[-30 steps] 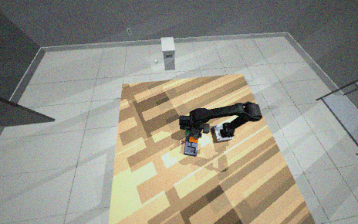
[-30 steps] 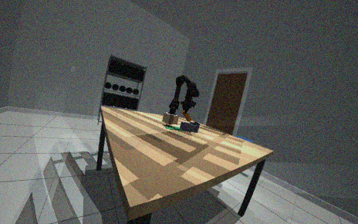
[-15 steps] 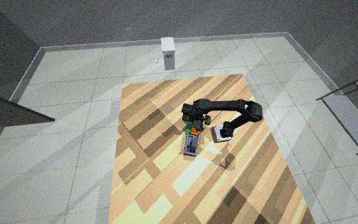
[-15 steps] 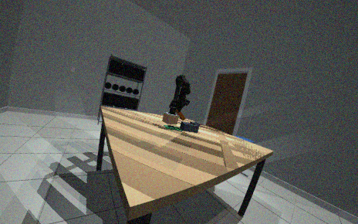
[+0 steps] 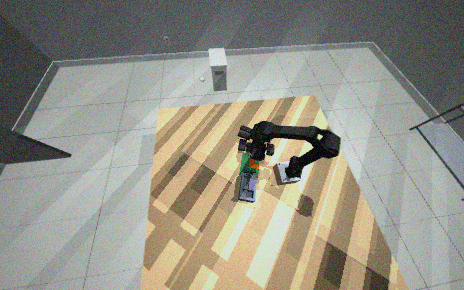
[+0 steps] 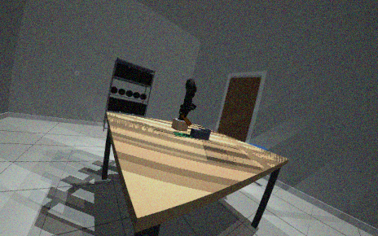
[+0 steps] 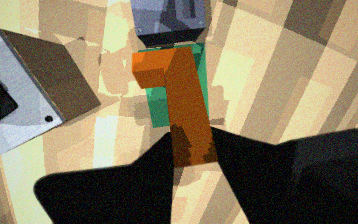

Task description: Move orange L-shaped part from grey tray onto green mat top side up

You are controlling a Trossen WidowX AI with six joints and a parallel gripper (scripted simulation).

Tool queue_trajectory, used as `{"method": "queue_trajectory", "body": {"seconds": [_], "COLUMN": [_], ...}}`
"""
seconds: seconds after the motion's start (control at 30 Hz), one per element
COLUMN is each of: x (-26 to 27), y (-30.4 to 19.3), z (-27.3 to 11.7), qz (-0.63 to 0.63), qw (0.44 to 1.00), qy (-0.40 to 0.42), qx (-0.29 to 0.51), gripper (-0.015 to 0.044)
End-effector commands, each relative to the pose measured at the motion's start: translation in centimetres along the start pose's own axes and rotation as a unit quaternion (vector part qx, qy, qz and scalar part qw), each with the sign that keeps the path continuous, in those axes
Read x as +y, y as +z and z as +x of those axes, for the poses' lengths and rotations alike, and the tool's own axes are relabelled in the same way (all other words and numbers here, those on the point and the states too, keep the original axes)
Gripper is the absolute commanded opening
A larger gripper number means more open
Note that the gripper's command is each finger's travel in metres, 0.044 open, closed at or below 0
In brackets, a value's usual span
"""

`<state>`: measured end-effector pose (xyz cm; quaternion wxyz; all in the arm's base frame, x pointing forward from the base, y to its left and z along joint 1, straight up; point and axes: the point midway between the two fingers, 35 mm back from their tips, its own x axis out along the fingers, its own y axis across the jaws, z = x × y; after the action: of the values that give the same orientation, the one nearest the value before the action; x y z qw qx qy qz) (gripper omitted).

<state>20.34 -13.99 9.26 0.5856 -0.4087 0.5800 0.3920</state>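
orange part (image 7: 187, 107) over green mat (image 7: 159, 112)

The arm (image 5: 300, 134) reaches left from its base, elbow bent at the right and wrist pointed down. Its gripper (image 7: 192, 165) is clamped on the near end of the orange L-shaped part (image 7: 185, 107), one dark finger (image 7: 125, 185) on each side.

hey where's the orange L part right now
In the wrist view the orange L part is pinched in the pincer, held over the green mat, with the grey tray just beyond.
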Motion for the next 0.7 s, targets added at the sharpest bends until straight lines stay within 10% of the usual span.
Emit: {"method": "queue_trajectory", "body": {"seconds": [0.0,0.67], "x": [0.0,0.0], "y": [-0.1,-0.1], "z": [0.5,3.7], "qz": [-0.001,-0.001], "qw": [1.0,1.0], "qy": [0.0,0.0], "qx": [-0.001,-0.001], "gripper": [0.0,0.0]}}
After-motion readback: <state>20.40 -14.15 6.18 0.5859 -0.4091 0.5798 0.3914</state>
